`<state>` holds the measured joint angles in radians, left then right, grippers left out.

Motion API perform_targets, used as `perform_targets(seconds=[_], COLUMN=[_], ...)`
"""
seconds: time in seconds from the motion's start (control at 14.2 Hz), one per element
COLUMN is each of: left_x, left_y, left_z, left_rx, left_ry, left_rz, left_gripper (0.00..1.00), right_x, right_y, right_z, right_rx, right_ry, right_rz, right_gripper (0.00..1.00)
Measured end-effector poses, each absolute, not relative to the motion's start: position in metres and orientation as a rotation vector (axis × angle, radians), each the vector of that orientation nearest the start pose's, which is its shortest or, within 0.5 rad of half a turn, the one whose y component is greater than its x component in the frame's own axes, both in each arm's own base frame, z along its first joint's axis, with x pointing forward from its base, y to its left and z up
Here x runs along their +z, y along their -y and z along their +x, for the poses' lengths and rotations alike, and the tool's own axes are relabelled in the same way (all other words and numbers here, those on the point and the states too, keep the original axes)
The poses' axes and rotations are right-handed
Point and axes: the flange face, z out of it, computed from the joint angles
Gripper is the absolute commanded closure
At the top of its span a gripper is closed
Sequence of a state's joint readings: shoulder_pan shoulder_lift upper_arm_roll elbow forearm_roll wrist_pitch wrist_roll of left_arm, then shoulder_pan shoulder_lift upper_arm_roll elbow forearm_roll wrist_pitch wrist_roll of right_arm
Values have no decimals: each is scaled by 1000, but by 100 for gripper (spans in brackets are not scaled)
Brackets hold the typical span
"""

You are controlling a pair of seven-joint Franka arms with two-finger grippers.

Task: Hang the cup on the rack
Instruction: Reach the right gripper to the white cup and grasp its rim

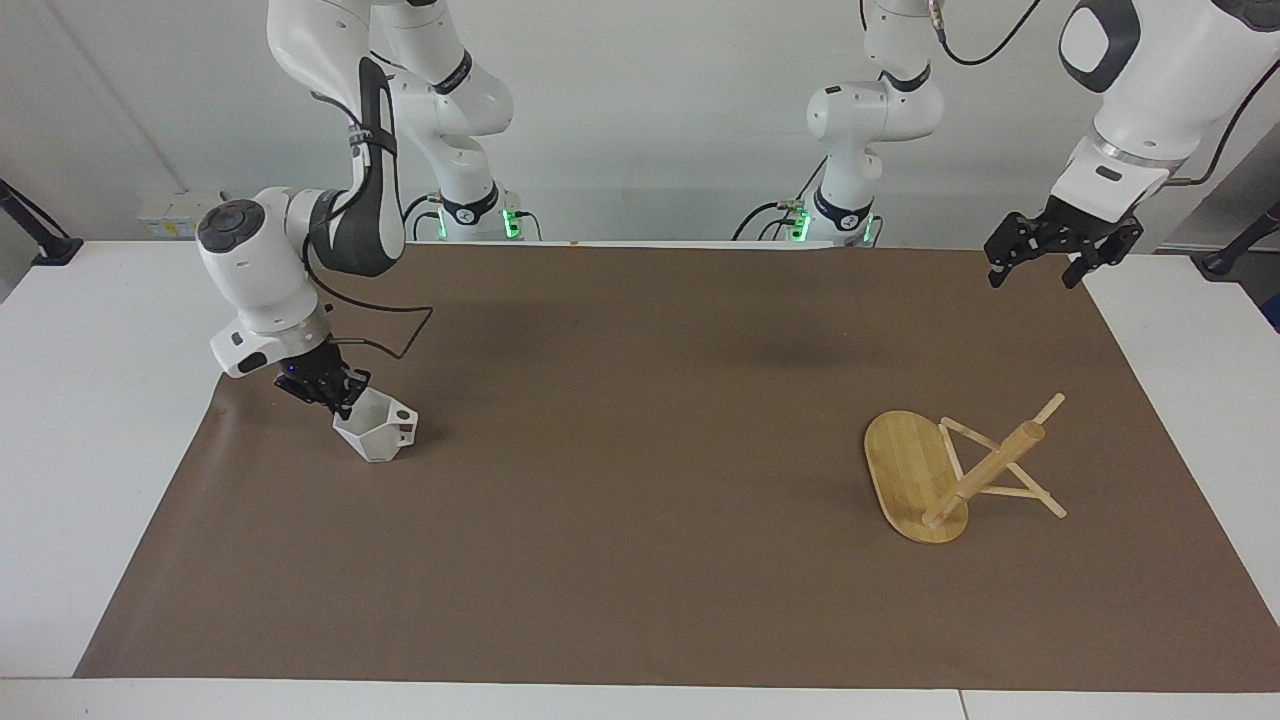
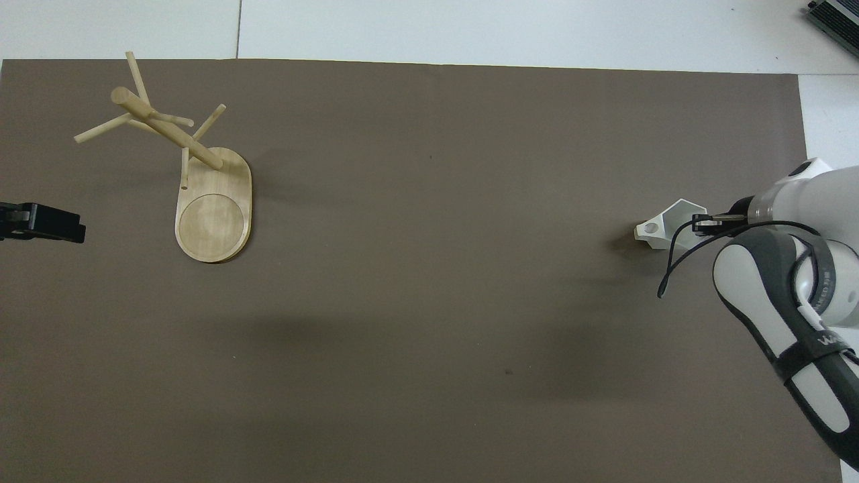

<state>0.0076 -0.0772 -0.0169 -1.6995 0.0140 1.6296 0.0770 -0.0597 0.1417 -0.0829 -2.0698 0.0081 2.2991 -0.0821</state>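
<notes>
The white faceted cup [image 1: 378, 436] sits tilted on the brown mat toward the right arm's end of the table, its handle with the round hole pointing toward the table's middle; it also shows in the overhead view [image 2: 661, 228]. My right gripper [image 1: 338, 393] is shut on the cup's rim on the side away from the handle, and shows at the cup in the overhead view [image 2: 698, 223]. The bamboo rack [image 1: 912, 470] stands on its oval base toward the left arm's end, with several pegs off its post [image 2: 168, 129]. My left gripper [image 1: 1040, 268] is open and empty, waiting high over the mat's corner.
The brown mat [image 1: 640, 480] covers most of the white table [image 1: 90, 420]. The wide stretch of mat between cup and rack holds nothing. A black cable [image 1: 400, 335] loops from the right arm's wrist.
</notes>
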Motion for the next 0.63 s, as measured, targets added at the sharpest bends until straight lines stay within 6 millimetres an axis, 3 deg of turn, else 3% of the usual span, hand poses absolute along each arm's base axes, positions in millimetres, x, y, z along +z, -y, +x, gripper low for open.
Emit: perform_targets(seconds=[0.14, 0.28, 0.63], left_x=[611, 611, 611], left_y=[4, 4, 4], left_z=[534, 534, 534], left_rx=[-11, -11, -11], left_ry=[-136, -136, -136], left_rz=[-3123, -3123, -3123], left_gripper=[0, 0, 0], right_x=[375, 392, 489], right_y=[82, 80, 61], right_z=[576, 582, 599], right_rx=[-129, -111, -130], right_ry=[-102, -125, -99], right_rz=[-3151, -3125, -3065], right_gripper=[100, 100, 100])
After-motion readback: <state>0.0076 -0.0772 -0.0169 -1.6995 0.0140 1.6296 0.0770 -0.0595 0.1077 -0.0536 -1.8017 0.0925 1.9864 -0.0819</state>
